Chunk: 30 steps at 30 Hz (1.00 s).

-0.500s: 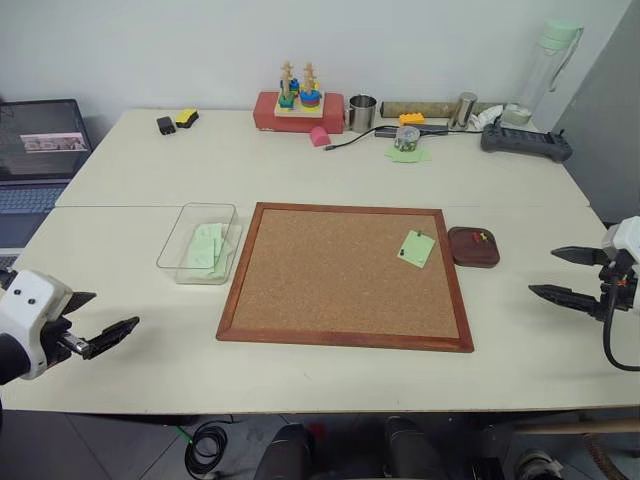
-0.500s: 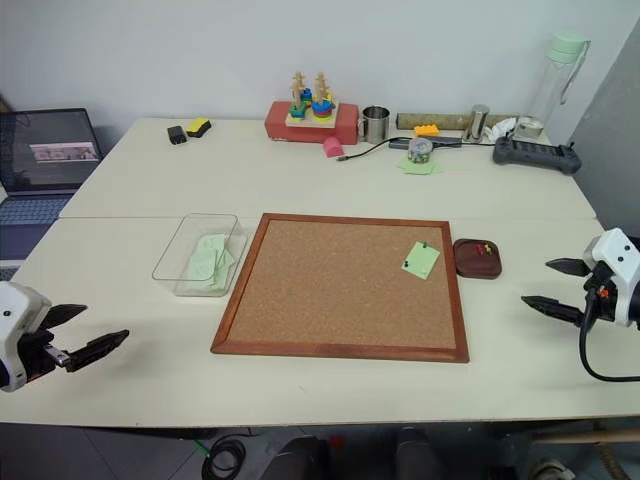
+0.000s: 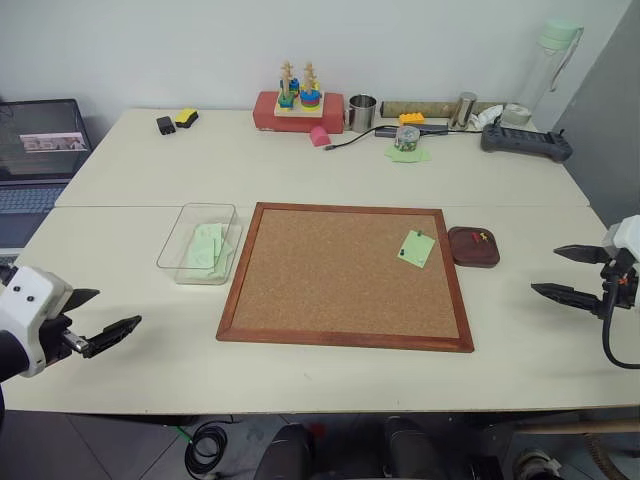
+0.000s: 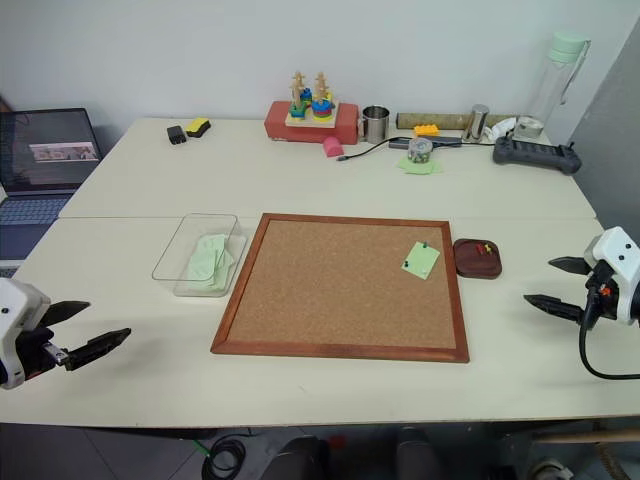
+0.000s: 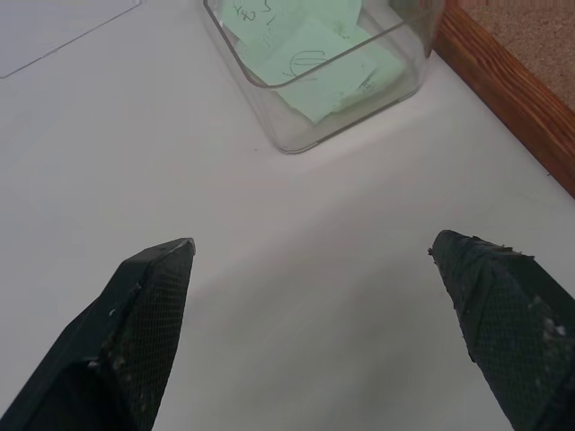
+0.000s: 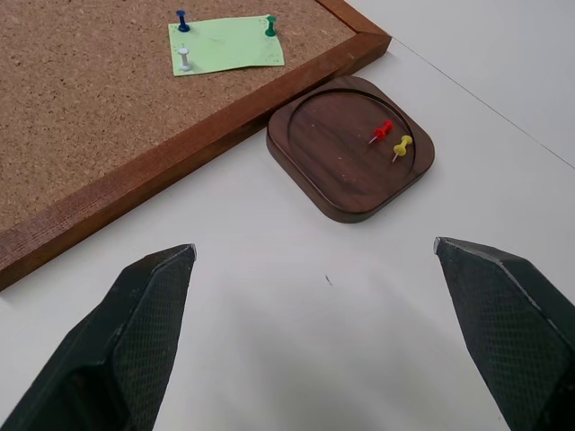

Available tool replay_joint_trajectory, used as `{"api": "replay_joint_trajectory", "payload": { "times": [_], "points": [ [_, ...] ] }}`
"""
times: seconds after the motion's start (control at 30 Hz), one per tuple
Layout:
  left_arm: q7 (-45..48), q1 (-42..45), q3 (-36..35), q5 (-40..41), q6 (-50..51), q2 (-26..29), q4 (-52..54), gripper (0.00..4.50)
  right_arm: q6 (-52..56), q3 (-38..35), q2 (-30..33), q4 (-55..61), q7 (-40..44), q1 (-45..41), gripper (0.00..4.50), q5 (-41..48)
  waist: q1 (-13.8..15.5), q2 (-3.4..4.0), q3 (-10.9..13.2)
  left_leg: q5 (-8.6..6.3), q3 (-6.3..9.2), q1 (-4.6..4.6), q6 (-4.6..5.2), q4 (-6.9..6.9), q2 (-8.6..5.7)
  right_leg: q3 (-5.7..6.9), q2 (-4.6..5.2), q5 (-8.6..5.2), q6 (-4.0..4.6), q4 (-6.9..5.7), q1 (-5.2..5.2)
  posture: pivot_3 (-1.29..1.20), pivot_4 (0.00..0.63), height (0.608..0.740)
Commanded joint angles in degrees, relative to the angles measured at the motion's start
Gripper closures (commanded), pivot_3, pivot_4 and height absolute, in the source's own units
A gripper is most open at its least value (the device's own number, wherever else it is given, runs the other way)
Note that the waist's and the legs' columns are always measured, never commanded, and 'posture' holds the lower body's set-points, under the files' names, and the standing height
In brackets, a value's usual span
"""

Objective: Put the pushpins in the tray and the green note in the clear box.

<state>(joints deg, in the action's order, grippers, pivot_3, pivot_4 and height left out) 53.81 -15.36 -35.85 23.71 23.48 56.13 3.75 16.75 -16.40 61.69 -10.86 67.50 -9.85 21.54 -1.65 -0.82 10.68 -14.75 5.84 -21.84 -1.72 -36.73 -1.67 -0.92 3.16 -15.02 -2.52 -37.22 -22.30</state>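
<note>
Sitting on the cork board [image 3: 346, 276], near its right edge, the green note [image 6: 226, 44] is pinned down by three pushpins: a blue one [image 6: 182, 19], a green one [image 6: 270, 24] and a white one [image 6: 184, 61]. Just off the board's right side is the tray [image 6: 332, 175], which already has a red pushpin [image 6: 383, 131] and a yellow pushpin [image 6: 402, 146] lying in it close together.

On the opposite side, just beside the board's left edge, the clear box [image 3: 189, 246] holds a loose pile of pale green sheets [image 5: 316, 56] with some scribbles on them.

Both arms are hanging out wide. The right gripper [image 3: 566, 274] hovers over the bare table [image 3: 320, 170] well to the right of the tray, fingers spread wide with nothing between them, and its wrist view looks toward the tray and the pinned note. The left gripper [image 3: 98, 318] hovers near the front left corner of the table, also wide open and empty, pointing toward the clear box.

Along the back edge there's a bunch of clutter: a red base with a stacking toy [image 3: 298, 104], a metal cup [image 3: 362, 113], a water bottle [image 3: 541, 70], a black controller [image 3: 526, 142], plus a laptop [image 3: 36, 160] off to the far left.
</note>
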Motion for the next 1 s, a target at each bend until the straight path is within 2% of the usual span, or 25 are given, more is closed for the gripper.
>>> {"api": "replay_joint_trajectory", "payload": {
  "times": [0.03,1.0],
  "points": [
    [-2.3,2.0,-2.2,-1.7,-0.9,0.7,-1.6,0.00,-0.9,-0.8,0.1,0.2,0.4,-1.4,0.02,0.1,0.0,0.00,0.0,0.00,0.00,0.00,0.00,0.00,0.00,0.00,0.00,0.00,0.00,0.00,0.00,0.00,0.150,0.740],
    [-3.9,9.8,-0.2,-1.7,-4.7,-0.9,-7.5,0.00,-3.1,0.3,-1.0,-0.5,-0.2,-2.5,0.02,-0.9,0.0,0.00,0.0,-0.01,-0.06,0.02,0.00,-0.02,0.01,-0.03,-0.02,0.05,-0.03,-0.01,0.01,0.00,0.150,0.740]
  ]
}}
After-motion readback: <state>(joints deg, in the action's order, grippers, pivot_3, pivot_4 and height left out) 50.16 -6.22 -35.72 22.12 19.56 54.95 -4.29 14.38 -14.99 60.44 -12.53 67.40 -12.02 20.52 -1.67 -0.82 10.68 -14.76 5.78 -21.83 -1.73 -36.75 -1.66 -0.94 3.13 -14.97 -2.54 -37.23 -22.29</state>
